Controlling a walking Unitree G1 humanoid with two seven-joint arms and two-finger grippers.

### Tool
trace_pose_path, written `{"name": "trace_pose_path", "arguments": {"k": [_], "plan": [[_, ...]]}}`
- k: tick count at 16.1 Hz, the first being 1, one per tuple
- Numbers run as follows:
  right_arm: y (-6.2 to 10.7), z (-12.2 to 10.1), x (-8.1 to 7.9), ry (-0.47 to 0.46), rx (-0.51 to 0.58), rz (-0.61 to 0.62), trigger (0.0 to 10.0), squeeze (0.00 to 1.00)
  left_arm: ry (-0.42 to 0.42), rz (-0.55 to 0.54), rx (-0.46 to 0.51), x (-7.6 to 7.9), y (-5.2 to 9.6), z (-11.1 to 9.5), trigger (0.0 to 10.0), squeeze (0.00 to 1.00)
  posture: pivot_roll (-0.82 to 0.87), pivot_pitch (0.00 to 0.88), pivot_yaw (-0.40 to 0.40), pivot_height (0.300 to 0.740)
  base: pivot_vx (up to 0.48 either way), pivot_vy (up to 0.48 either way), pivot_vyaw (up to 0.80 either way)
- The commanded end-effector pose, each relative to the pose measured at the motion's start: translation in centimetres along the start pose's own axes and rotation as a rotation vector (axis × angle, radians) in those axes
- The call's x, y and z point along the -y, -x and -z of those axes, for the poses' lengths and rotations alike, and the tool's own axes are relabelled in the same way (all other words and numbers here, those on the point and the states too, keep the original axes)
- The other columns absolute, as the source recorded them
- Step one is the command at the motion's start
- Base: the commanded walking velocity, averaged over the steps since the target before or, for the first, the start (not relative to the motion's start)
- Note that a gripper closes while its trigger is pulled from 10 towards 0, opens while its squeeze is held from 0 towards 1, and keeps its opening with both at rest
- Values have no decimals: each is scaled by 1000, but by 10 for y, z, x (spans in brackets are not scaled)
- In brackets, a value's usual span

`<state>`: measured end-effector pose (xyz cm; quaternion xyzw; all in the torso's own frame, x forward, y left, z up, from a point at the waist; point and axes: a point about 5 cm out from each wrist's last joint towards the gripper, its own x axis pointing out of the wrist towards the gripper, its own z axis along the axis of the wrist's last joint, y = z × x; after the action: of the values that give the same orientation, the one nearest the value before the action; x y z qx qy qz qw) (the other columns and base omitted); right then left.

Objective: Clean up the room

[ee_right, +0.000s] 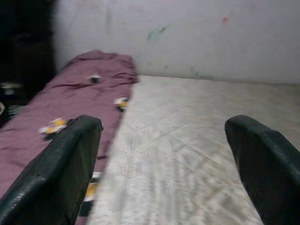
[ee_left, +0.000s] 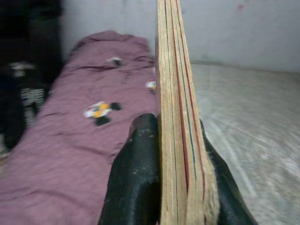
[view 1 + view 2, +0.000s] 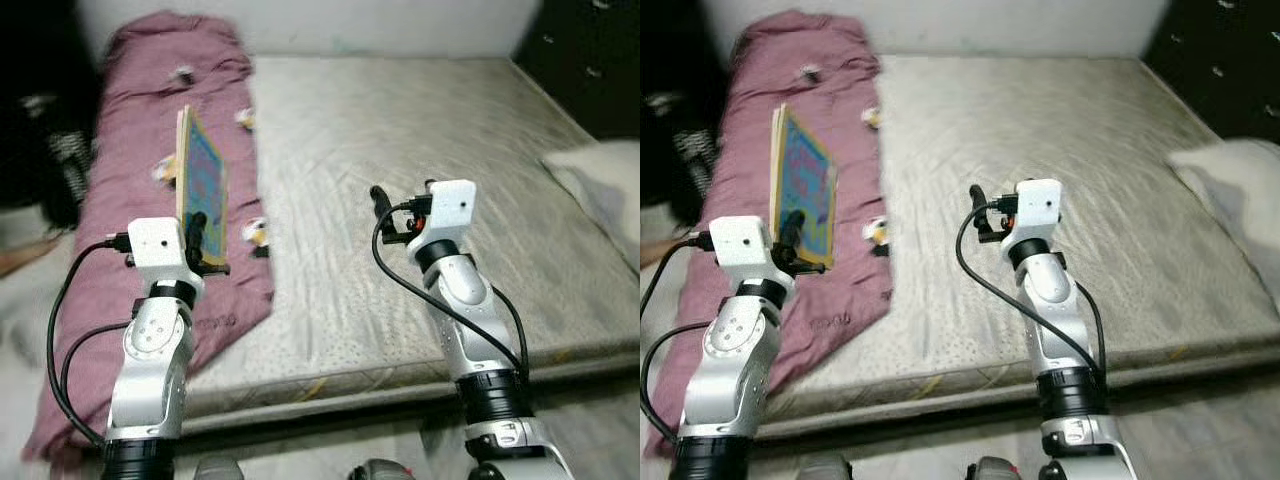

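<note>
1. Left gripper (image 3: 197,240): raised at 9 o'clock in the head view, its two black fingers (image 2: 136,178) clamped on the lower edge of a book (image 3: 203,178), one to each side.
2. Book: thin, blue-covered, held upright and edge-on above the maroon blanket (image 3: 130,160). In the left wrist view it looks like layered board pages, though blur makes this uncertain.
3. Right gripper (image 3: 980,213): held up at the centre of the head view over the bare mattress (image 3: 400,130), fingers spread wide apart with nothing between them.
4. Blanket: lies along the mattress from 11 to 8 o'clock. A white pillow (image 3: 605,180) sits at 3 o'clock.
5. Step in hand, as judged: the book is lifted off the bed and is being carried.
6. Next move, as judged: turn toward a shelf or surface and keep the grip firm, since a tall book pinched at its base could tip sideways.
</note>
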<state>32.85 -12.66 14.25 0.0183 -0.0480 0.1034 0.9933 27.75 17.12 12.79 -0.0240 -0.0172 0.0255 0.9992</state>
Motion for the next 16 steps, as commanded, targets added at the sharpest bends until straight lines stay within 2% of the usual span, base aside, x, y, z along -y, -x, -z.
{"name": "trace_pose_path", "arguments": {"k": [1, 6, 9, 13, 16], "plan": [[-2, -1, 0, 3, 3, 6, 10000, 0, 3, 6, 50, 1, -1, -10, 10000, 0, -5, 0, -39, 740, 0, 0, 550], [-2, -1, 1, 6, 3, 3, 10000, 0, 13, 4, 49, 2, -2, -10, 10000, 0, -9, 0, -42, 740, 0, 0, 94], [-1, -1, 0, 10, 4, -2, 10000, 0, 18, 4, 48, 3, -2, -9, 10000, 0, -9, 0, -42, 740, 0, 0, 540], [-2, -1, 0, 9, 2, -6, 10000, 0, 22, 1, 49, 3, -3, -9, 10000, 0, -11, 0, -44, 740, 0, -254, 656], [-1, 1, 0, 7, -4, -9, 10000, 0, 24, -1, 51, 3, -3, -9, 10000, 0, -11, 0, -44, 740, 0, -271, 302]]}}
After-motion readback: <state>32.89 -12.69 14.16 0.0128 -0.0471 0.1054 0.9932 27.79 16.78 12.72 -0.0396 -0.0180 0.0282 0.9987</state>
